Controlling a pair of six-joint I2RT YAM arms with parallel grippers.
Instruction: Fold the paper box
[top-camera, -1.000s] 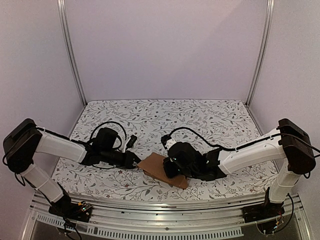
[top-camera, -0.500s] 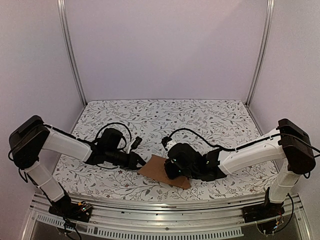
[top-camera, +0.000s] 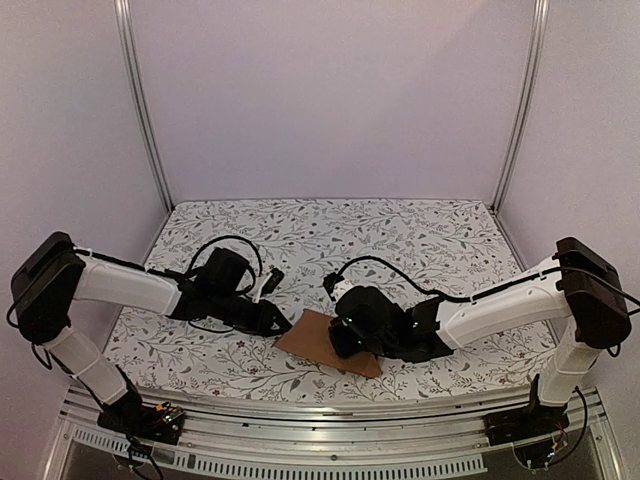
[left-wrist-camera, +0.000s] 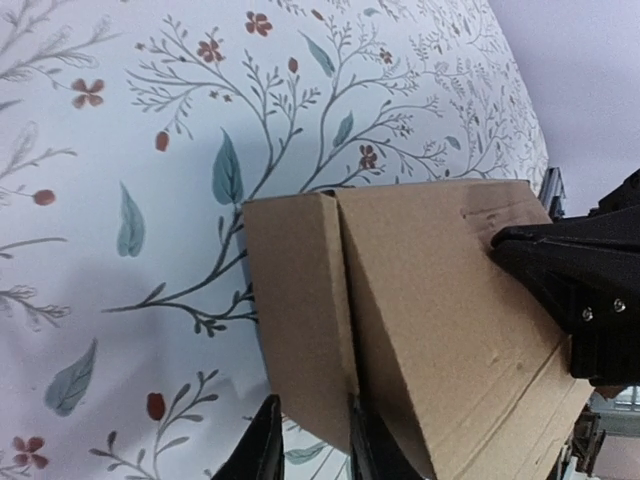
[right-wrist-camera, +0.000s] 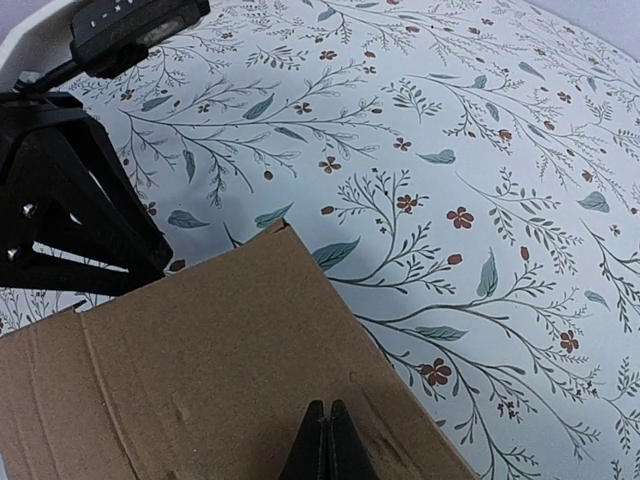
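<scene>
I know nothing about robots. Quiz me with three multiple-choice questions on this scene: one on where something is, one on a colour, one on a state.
1. Where is the box?
A. between the two grippers
B. far from both arms
C. lifted in the air

2. What colour is it?
A. white
B. brown
C. blue

3. How are the right gripper's fingers?
A. wide open
B. shut, tips on the box
C. raised high

Answers:
1 A: it lies on the table, with the left gripper at one edge and the right on top.
2 B: it is plain brown cardboard.
3 B: the right wrist view shows the fingers together on the cardboard.
</scene>
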